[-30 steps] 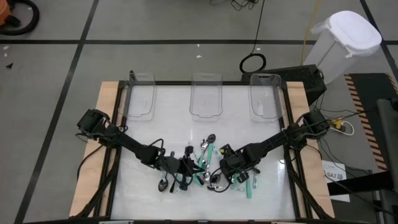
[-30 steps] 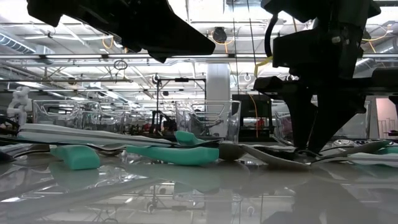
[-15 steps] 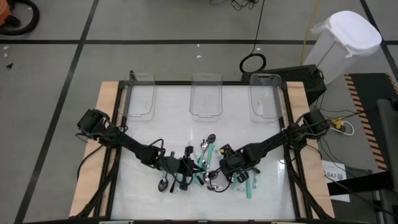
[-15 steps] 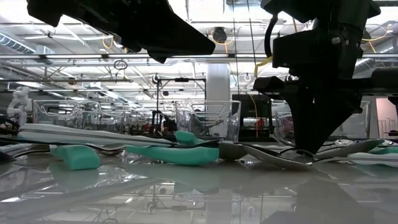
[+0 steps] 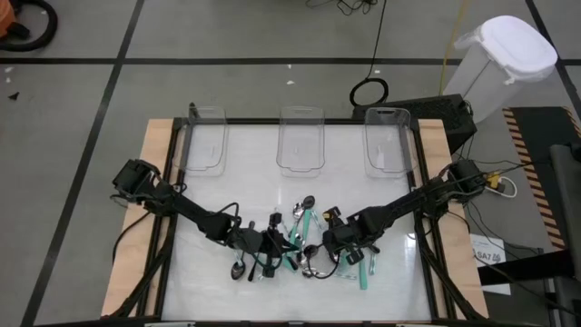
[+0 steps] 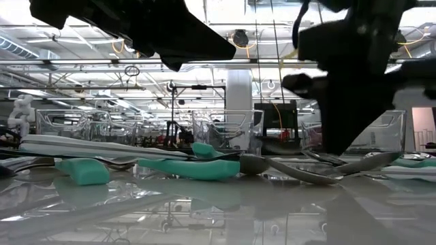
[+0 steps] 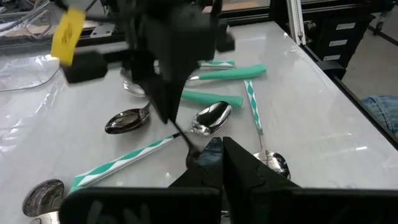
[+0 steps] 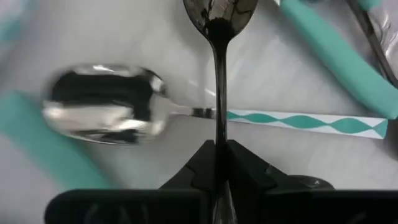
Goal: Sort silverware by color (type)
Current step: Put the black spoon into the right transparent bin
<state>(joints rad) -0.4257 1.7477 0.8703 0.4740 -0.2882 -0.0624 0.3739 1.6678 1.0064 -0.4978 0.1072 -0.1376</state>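
Observation:
The silverware lies in a loose heap (image 5: 304, 245) on the white table, toward its near edge: teal-handled spoons (image 7: 214, 98), shiny silver ones (image 7: 127, 120) and dark ones. My right gripper (image 8: 219, 149) stands over the heap's right part (image 5: 320, 252), shut on a dark spoon (image 8: 219, 68). Its bowl (image 8: 221, 12) points away from the fingers. My left gripper (image 7: 222, 149) hovers at the heap's left part (image 5: 275, 245), shut, with nothing showing between its fingertips. My right gripper pinches the dark spoon's thin handle (image 8: 219, 134) between its two fingers, which come steeply from above and stand across the handle. The spoon sticks out about level from the fingertips. The bowl is clear of the table.
Three clear plastic bins (image 5: 207, 141) (image 5: 301, 141) (image 5: 386, 141) stand in a row along the far edge. A silver-bowled spoon with a teal-and-white patterned handle (image 8: 298, 121) lies right under the held spoon. The black table frame (image 5: 422, 209) borders the right side.
My right gripper's fingers, which stood apart over the heap, have shut on the dark spoon's handle. The gripper has since risen slightly, drawing the spoon up off the pile.

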